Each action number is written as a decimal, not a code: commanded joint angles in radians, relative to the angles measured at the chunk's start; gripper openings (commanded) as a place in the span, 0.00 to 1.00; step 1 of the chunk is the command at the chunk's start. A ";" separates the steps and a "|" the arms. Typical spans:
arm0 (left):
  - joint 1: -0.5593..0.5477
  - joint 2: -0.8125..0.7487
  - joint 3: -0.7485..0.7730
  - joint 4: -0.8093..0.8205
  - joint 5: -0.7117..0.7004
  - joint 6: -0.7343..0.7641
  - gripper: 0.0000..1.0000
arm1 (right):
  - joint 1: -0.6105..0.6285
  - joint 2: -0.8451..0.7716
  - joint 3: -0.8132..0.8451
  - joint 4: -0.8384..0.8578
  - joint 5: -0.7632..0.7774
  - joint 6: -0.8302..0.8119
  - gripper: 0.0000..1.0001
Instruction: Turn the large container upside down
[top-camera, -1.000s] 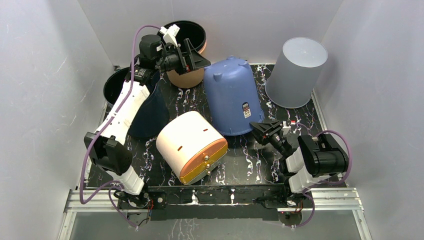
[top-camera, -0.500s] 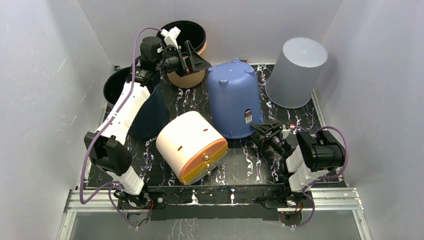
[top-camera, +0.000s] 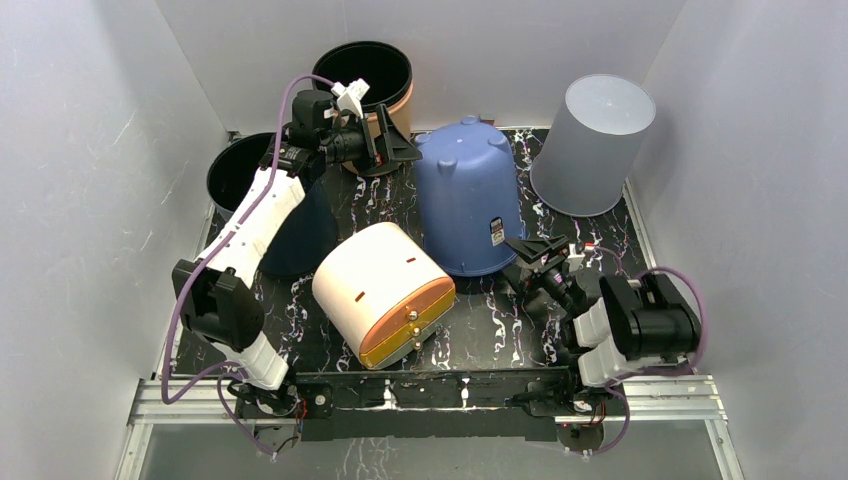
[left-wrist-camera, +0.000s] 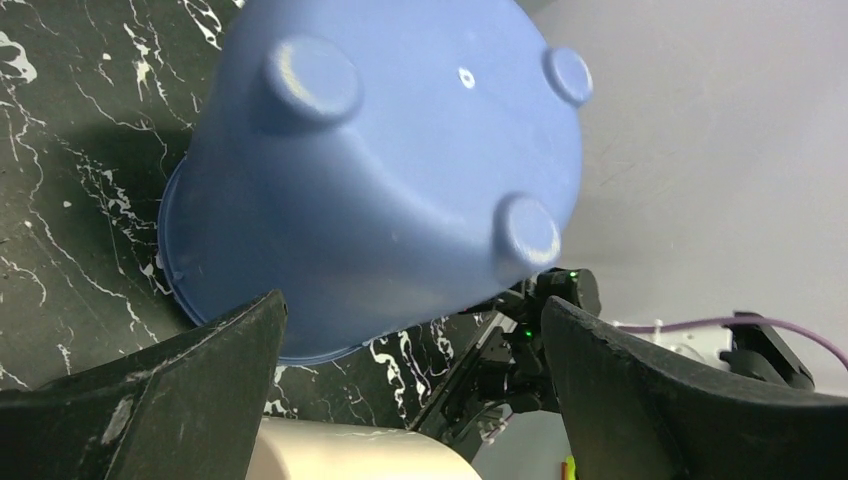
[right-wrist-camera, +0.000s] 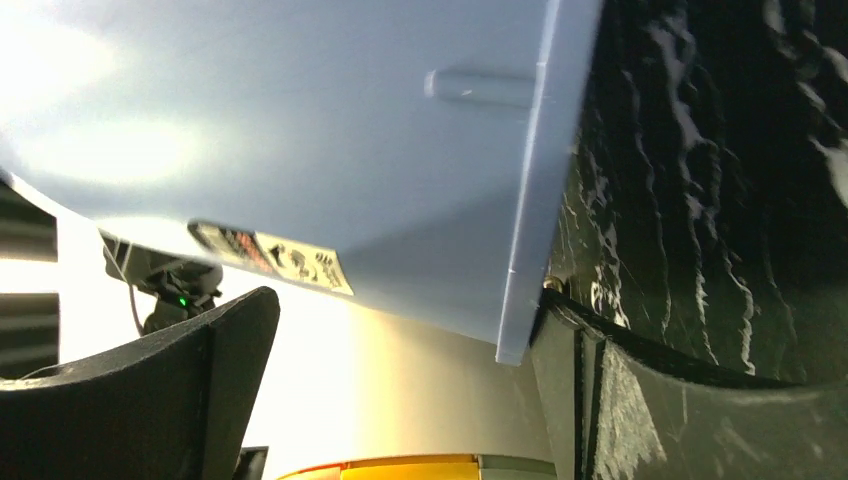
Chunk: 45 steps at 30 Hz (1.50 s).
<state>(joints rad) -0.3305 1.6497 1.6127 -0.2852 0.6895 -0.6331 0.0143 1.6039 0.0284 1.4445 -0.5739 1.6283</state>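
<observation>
Blue bucket (top-camera: 468, 195) mouth-down, sticker (top-camera: 492, 227) print illegible; left gripper (top-camera: 398, 150) and right gripper (top-camera: 537, 258) both spread, holding nothing.

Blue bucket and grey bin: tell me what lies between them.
Nothing stands between the blue bucket and the grey bin. The top view shows only a bare strip of black marbled tabletop there.

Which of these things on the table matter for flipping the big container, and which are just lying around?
Part of the job:
- blue container, standing feet up
- right claw, open at its rim
- left claw, open near its base

Just lying about:
- grey bin
- cream and orange box
- tan pot, black inside
- dark navy bin
</observation>
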 joint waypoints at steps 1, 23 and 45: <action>-0.004 -0.023 0.064 -0.065 0.002 0.040 0.99 | -0.007 -0.223 0.068 -0.218 0.018 -0.147 0.95; -0.004 -0.014 0.003 0.048 -0.008 -0.032 0.98 | -0.034 -0.695 0.435 -1.557 0.372 -0.665 0.98; -0.120 0.316 0.282 0.120 -0.077 -0.079 0.98 | -0.020 -0.661 1.094 -1.982 0.761 -0.994 0.98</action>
<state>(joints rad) -0.4065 1.9263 1.8107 -0.1673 0.6086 -0.7200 -0.0166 0.9115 1.0172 -0.5800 0.2031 0.7258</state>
